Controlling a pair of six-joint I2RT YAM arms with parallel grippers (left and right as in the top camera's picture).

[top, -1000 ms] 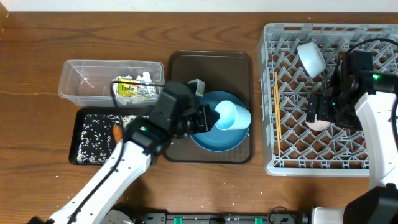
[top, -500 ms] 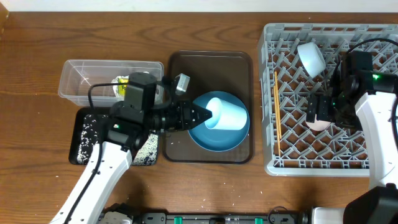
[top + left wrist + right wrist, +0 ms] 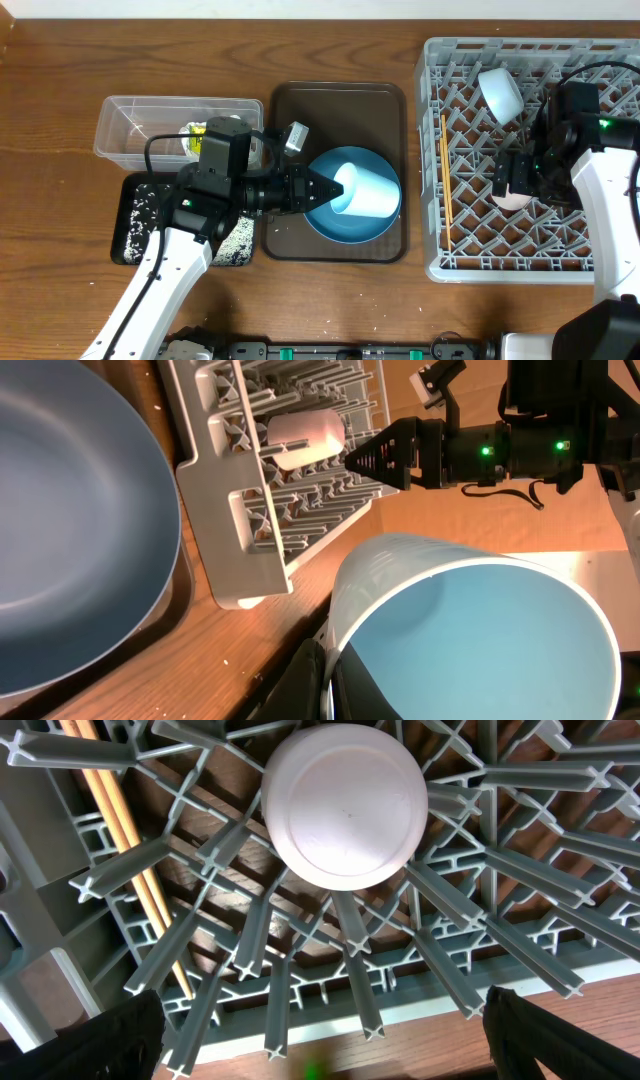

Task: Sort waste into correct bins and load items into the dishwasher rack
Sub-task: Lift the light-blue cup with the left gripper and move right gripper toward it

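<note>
Gripped by its rim in the tightly closed left pincer (image 3: 322,188): the light-blue cup (image 3: 368,190), tipped on its side over the blue plate (image 3: 350,228) on the brown tray (image 3: 290,100), base aimed toward the dishwasher rack (image 3: 432,150). Hard to tell whether lifted clear of the plate or brushing it. Across the tabletop (image 3: 60,60), spread wide and holding nothing above the upturned pink cup (image 3: 345,805): the right pincer (image 3: 322,1020). Already in the rack: the white bowl (image 3: 500,92) toward the far side, the chopsticks (image 3: 446,180) along its left side.

Likely step in hand: carrying the cup over to the rack. To do it well, raise first, high enough to clear plate rim, tray lip and the rack's left wall; then turn mouth-down and lower between pegs, not onto them. Keep the pinch on the rim firm: a thin purchase, probably prone to swing.

Open room: bare pegs between chopsticks and pink cup. Tighter close to the right arm, so best to stay on the rack's left half. Just beside the left arm, the clear tub (image 3: 130,125) and black tray (image 3: 135,245): worth minding when swinging.
</note>
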